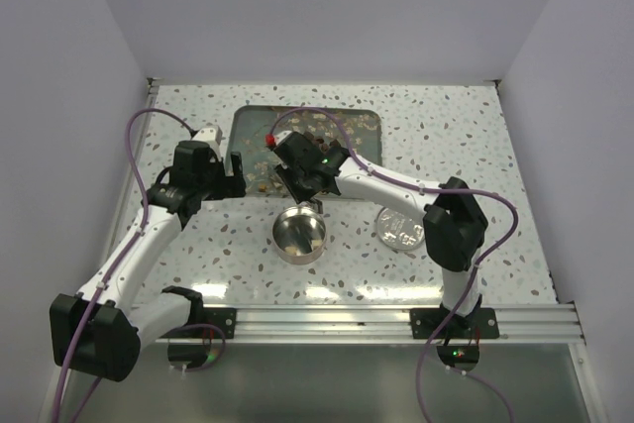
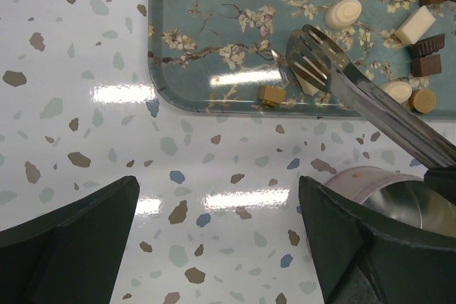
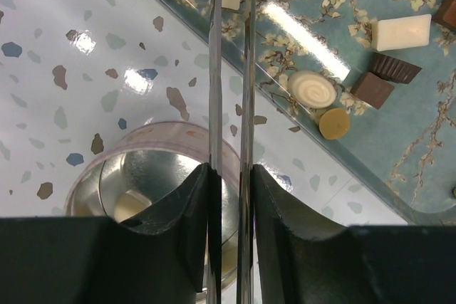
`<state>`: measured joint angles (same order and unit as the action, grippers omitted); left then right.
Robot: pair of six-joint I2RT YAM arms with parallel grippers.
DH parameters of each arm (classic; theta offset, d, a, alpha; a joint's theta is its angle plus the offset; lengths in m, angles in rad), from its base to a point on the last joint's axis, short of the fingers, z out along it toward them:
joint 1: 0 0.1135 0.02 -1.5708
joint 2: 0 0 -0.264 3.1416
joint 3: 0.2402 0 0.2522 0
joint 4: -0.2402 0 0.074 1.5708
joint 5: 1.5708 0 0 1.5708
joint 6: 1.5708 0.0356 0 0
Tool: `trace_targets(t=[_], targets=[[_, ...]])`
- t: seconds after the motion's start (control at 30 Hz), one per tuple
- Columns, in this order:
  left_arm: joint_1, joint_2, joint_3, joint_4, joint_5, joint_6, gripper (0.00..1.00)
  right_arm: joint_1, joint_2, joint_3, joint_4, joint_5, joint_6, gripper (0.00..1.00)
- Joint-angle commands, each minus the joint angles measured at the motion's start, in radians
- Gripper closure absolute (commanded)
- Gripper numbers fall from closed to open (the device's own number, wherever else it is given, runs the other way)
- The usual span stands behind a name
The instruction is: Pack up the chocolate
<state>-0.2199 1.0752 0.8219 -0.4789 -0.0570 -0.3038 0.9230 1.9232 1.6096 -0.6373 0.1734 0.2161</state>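
Tray [image 1: 349, 120], tin [image 1: 300, 236], lid [image 1: 399, 228], tongs [image 2: 335, 80], speckled tbl [image 1: 495, 146].

Bright overhead light, glare streaks on tabletop [image 2: 114, 93]

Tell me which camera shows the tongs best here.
Left wrist: the tongs show side-on, slotted tips over the tray by its edge. The right wrist view sees only their two arms edge-on, clamped in the right gripper. From the top camera they are too small and too hidden under that gripper to make out.

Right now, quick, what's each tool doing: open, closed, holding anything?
Left tool: open, holding nothing.
Right tool: closed on the silver metal tongs.
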Motion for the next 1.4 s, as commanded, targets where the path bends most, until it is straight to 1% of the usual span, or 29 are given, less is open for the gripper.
trace_targets(t=[0.0, 0.3, 0.53, 0.67, 0.77, 0.8, 0.97, 1.1, 1.37], targets=[[0.005, -0.024, -0.007, 0.037, 0.0, 0.002, 0.0, 0.002, -0.07, 0.044, -0.035, 0.061, -0.009, 0.74], [0.005, -0.02, -0.012, 0.059, 0.019, -0.02, 0.0, 0.0, -0.194, 0.07, -0.104, 0.107, -0.024, 0.72], [0.005, -0.011, -0.01, 0.075, 0.026, -0.034, 0.0, 0.005, -0.355, -0.032, -0.156, 0.08, -0.011, 0.72], [0.005, -0.003, -0.001, 0.079, 0.026, -0.04, 0.0, 0.051, -0.485, -0.117, -0.211, 0.075, 0.003, 0.72], [0.005, 0.003, 0.002, 0.082, 0.026, -0.047, 0.0, 0.096, -0.545, -0.191, -0.272, 0.084, 0.048, 0.73], [0.005, 0.006, 0.005, 0.083, 0.026, -0.052, 0.0, 0.115, -0.588, -0.224, -0.3, 0.086, 0.075, 0.72], [0.005, 0.008, 0.006, 0.079, 0.029, -0.063, 0.0, 0.152, -0.694, -0.284, -0.358, 0.1, 0.152, 0.73], [0.005, 0.006, 0.009, 0.071, 0.032, -0.067, 0.0, 0.175, -0.719, -0.315, -0.354, 0.089, 0.166, 0.73], [0.005, -0.024, 0.01, 0.043, 0.022, -0.069, 0.0, 0.214, -0.695, -0.321, -0.303, 0.057, 0.175, 0.74]])
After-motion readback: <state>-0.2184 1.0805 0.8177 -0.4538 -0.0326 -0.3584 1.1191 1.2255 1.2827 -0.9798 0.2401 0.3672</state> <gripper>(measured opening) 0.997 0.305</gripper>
